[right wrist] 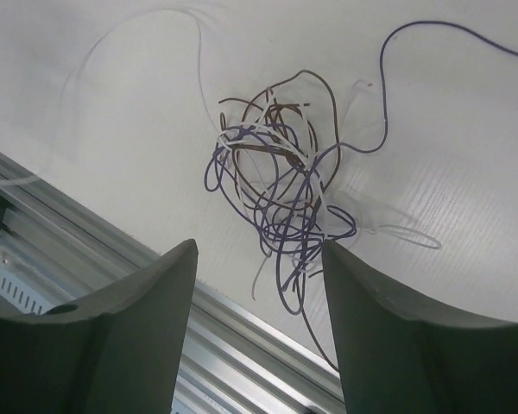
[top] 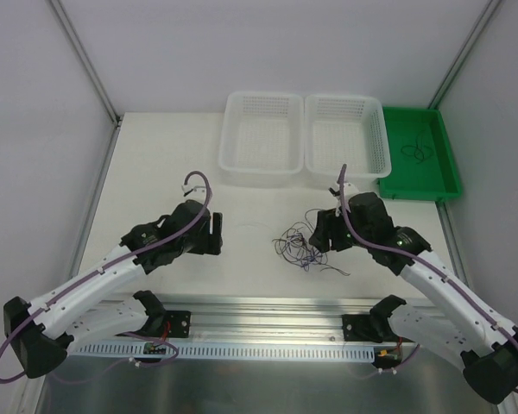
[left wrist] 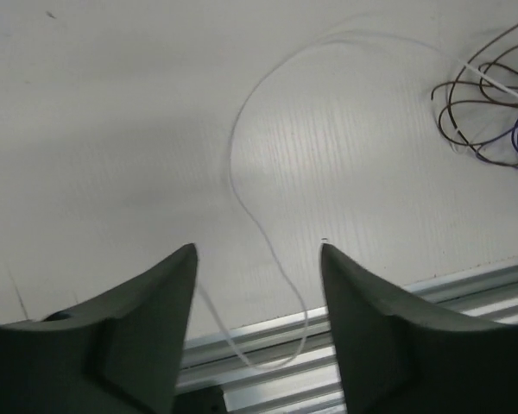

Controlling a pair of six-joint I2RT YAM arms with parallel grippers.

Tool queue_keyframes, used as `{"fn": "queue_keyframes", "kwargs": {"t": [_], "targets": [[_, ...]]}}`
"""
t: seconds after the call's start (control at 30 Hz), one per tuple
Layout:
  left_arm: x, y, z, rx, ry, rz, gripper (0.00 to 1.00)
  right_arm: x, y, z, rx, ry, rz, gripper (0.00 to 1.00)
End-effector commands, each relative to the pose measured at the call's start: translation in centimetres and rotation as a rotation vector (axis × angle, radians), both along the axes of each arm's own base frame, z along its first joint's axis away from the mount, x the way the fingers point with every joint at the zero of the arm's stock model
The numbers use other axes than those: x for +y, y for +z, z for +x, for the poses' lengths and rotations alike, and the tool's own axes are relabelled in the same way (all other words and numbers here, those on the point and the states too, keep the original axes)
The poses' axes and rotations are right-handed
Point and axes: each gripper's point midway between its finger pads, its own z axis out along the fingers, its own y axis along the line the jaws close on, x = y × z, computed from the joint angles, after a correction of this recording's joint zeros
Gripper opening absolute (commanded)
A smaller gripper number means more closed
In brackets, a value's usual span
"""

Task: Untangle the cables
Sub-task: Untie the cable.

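While the left fingers (left wrist: 147,319) stand apart and empty above a pale strand (left wrist: 242,172), the right fingers (right wrist: 147,319) gape too, gripping nothing. Just beside them lie the cables (right wrist: 276,190), a knot of brown, purple and white wires on the table (top: 155,172) near its front edge, right of centre. White baskets (top: 242,177) and a green tray (top: 419,191) line the far edge.

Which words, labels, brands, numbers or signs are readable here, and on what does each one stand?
None readable.
The white baskets, the green tray, the table and the cable tangle bear no visible text.
The small green board at the table's near edge is too small to read.
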Motion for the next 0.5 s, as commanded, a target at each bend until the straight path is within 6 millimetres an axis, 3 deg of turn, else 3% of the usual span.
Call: {"fn": "queue_keyframes", "kwargs": {"t": [0.0, 0.13, 0.27, 0.37, 0.4, 0.47], "targets": [[-4.4, 0.6, -0.4, 0.028, -0.052, -0.236, 0.70, 0.6, -0.8, 0.6, 0.004, 0.025, -0.036, 0.63], [-7.8, 0.4, -1.6, 0.069, -0.153, -0.337, 0.82, 0.8, -2.8, 1.0, 0.034, 0.033, -0.086, 0.60], [-11.1, 1.2, -1.3, 0.064, -0.216, -0.399, 0.81, 1.2, -4.2, 1.8, 0.040, 0.026, -0.102, 0.58], [-13.6, 0.9, -0.3, 0.063, -0.238, -0.422, 0.77, 1.3, -5.7, 2.1, 0.061, 0.023, -0.118, 0.57], [-14.3, -0.3, 0.1, 0.085, -0.237, -0.399, 0.76, 1.4, -5.8, 2.5, 0.053, 0.015, -0.121, 0.57], [-16.3, 0.0, 0.8, 0.081, -0.264, -0.437, 0.72, 1.5, -6.7, 2.8, 0.057, 0.014, -0.131, 0.55]]}}
